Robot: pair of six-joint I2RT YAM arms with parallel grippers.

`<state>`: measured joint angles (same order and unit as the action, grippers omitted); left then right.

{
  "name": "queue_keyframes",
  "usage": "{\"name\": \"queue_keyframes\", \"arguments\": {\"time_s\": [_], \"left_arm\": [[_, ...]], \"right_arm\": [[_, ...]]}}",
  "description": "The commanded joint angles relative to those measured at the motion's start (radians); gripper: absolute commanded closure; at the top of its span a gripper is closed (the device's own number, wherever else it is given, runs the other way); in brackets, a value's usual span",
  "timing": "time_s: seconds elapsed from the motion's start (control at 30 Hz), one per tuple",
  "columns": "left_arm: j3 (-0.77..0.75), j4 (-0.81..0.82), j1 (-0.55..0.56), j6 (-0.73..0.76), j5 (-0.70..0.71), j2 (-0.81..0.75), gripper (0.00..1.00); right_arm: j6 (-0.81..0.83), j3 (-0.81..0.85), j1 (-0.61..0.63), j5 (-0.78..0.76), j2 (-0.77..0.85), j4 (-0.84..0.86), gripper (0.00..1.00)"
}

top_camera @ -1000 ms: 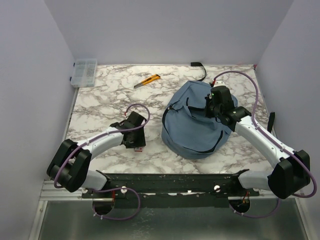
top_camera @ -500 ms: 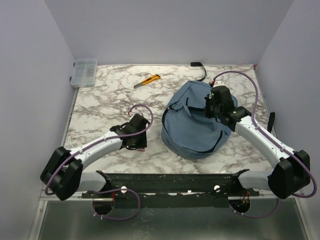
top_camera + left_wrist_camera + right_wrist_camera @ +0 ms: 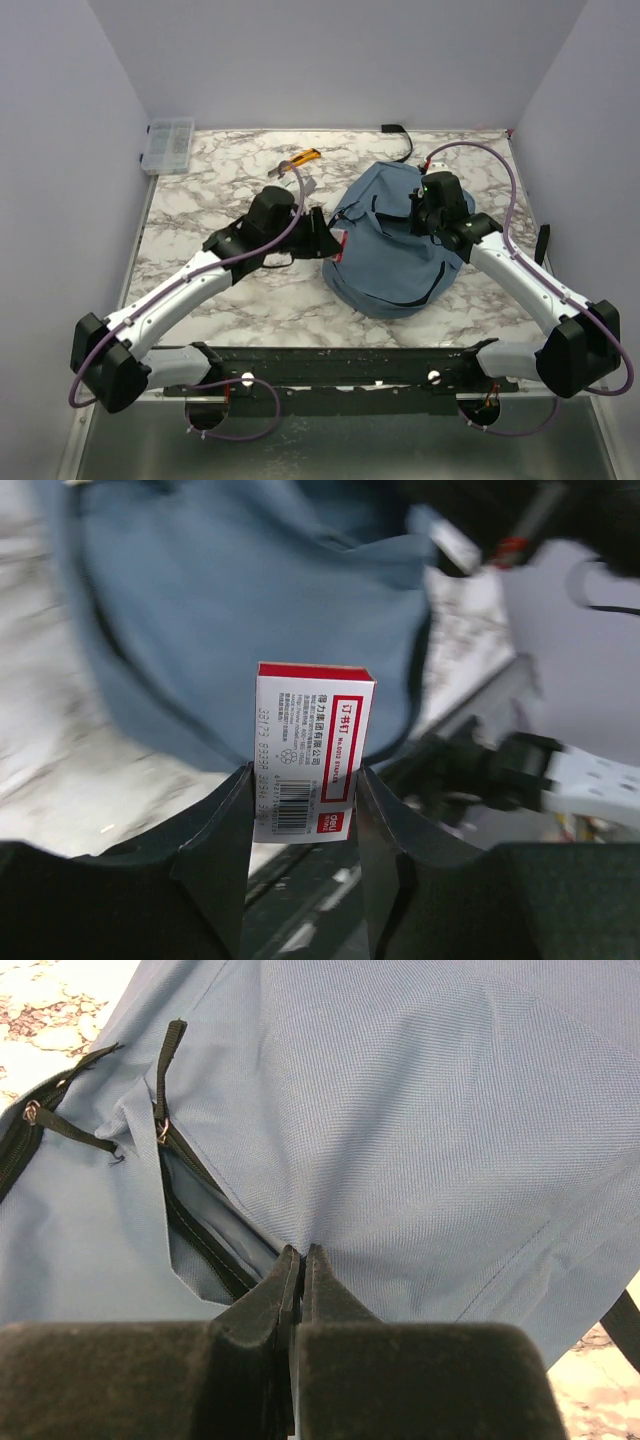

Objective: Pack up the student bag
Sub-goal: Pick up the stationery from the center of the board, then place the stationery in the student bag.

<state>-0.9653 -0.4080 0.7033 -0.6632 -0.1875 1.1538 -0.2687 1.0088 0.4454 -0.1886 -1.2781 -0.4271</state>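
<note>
While the two black fingers (image 3: 222, 852) of the left gripper (image 3: 305, 785) clamp the lower sides of a small white-and-red cardboard box (image 3: 313, 742) printed with a barcode, the box stands upright between them, its red top edge clear of the tips. Just beyond the box, filling the left wrist view, is the large soft dusty-blue fabric student bag (image 3: 240, 590). From above, the bag (image 3: 392, 262) lies right of centre on the grey-veined white marble table (image 3: 200, 215), and the left gripper (image 3: 326, 238) sits at its left flank, box and fabric close enough that I cannot tell if they touch. The right gripper (image 3: 302, 1256) has its fingers pressed together on a pinched fold of the bag's cloth (image 3: 400, 1110). Left of that pinch runs a dark zipper opening (image 3: 205, 1235), partly gaping, with thin black webbing pull tabs (image 3: 168, 1065) hanging across it. From above, the right gripper (image 3: 428, 214) rests on the bag's upper right side. Farther out, a yellow-and-black utility knife (image 3: 304, 156) lies toward the far edge, partly covered by the left arm's purple cable (image 3: 292, 190). A clear plastic compartment box (image 3: 168, 145) sits at the far left corner, and a black strap (image 3: 399, 136) lies at the far edge behind the bag.
</note>
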Motion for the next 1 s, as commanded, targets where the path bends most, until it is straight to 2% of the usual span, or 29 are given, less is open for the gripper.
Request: {"name": "queue_keyframes", "arguments": {"time_s": [0.0, 0.1, 0.2, 0.27, 0.43, 0.67, 0.97], "left_arm": [[-0.178, 0.179, 0.033, -0.099, -0.384, 0.189, 0.57], [-0.272, 0.22, 0.049, -0.15, -0.48, 0.325, 0.57], [-0.318, 0.32, 0.052, -0.282, -0.606, 0.458, 0.6], [-0.349, 0.369, 0.067, -0.333, -0.637, 0.517, 0.62], [-0.418, 0.383, 0.084, -0.41, -0.669, 0.63, 0.62], [-0.419, 0.426, 0.076, -0.496, -0.669, 0.717, 0.62], [-0.342, 0.486, 0.005, -0.538, -0.593, 0.695, 0.62]], "right_arm": [[-0.009, 0.044, 0.007, 0.061, 0.013, 0.02, 1.0], [-0.012, 0.044, 0.006, 0.059, 0.017, 0.017, 1.0], [-0.01, 0.047, 0.007, 0.059, 0.022, 0.008, 1.0], [-0.011, 0.048, 0.007, 0.052, 0.029, 0.002, 1.0], [-0.011, 0.044, 0.006, 0.047, 0.042, 0.004, 1.0], [-0.012, 0.057, 0.007, 0.037, 0.044, 0.0, 1.0], [-0.016, 0.054, 0.007, 0.035, 0.061, -0.003, 1.0]]}}
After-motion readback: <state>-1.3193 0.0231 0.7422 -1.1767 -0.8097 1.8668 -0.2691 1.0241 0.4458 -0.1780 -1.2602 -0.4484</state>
